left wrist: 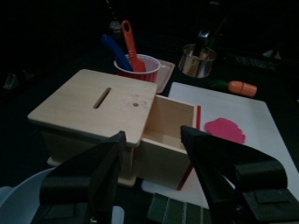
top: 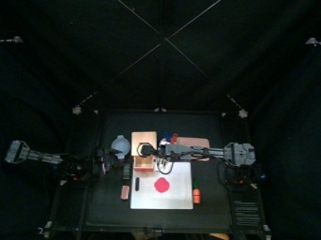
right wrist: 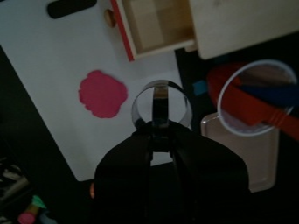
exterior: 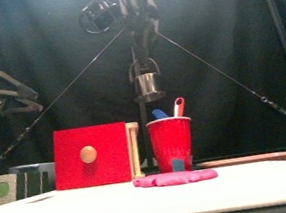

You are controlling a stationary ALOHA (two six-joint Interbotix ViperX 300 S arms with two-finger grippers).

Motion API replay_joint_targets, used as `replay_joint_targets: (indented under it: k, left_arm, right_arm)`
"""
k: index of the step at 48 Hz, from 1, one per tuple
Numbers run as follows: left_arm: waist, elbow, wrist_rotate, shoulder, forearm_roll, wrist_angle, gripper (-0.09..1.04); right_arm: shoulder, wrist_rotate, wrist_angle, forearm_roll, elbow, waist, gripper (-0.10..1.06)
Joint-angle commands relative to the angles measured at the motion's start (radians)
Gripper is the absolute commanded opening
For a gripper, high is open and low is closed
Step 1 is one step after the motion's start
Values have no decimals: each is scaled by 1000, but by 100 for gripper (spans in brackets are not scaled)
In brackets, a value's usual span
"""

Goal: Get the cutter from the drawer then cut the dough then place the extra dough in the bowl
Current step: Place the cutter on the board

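Cutter [exterior: 147,83] is off the table, hanging in the air from the right gripper [exterior: 144,66]. The jaws are pinched together on the wire handle that arches over its top.

- Orientation: metal wall upright, ring axis vertical, open mouth facing straight down. The right wrist view looks down through the ring. It is a short round band with no real long side; only the wire handle sticks up.
- Position: in the front view it hangs above the red cup [exterior: 172,143] and slightly to its left. It is clear of the blue knife [exterior: 158,114] and red knife [exterior: 178,106] standing in the cup. The top view puts it by the right side of the wooden box [top: 143,153].
- Drawer [right wrist: 158,26]: open, its red front facing the table's front edge. The inside shows bare pale wood.
- Dough [exterior: 174,179]: a flat pink-red blob with an uneven outline. It lies on the white board [top: 178,171] in front of the box, well below the cutter and not touching it.
- Left gripper [left wrist: 158,162]: jaws apart with nothing between them. It is raised well above the table at the left of the box, pointing at the box's side and the open drawer.
- Bowl [top: 118,146]: blue-grey, on the table to the left of the box, beside the left arm.
- Orange toy [top: 194,194]: lies at the board's right edge, apart from the dough
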Motion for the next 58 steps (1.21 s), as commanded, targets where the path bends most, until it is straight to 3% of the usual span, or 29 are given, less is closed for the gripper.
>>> replay_joint_targets:
  k: [1, 9, 16, 25, 33, 43, 58]
  left_arm:
    - [14, -21, 2, 3, 2, -3, 88]
    - [34, -54, 11, 3, 17, -3, 88]
    - [67, -72, 8, 3, 54, -3, 88]
    - [123, -101, 9, 3, 83, -2, 88]
    - [161, -120, 8, 3, 101, 20, 88]
    - [189, -124, 8, 3, 101, 31, 88]
    - [215, -126, 6, 3, 101, 31, 88]
  right_arm:
    - [-141, 51, -98, 6, 140, 20, 55]
    - [-262, 169, -245, 8, 357, 58, 55]
    - [-316, 252, -302, 48, 522, 106, 55]
    - [-356, 354, -416, 74, 660, 164, 55]
    - [-356, 416, -489, 41, 730, 209, 55]
    - [-353, 428, -557, -25, 788, 268, 55]
    - [-319, 416, -558, -34, 801, 302, 56]
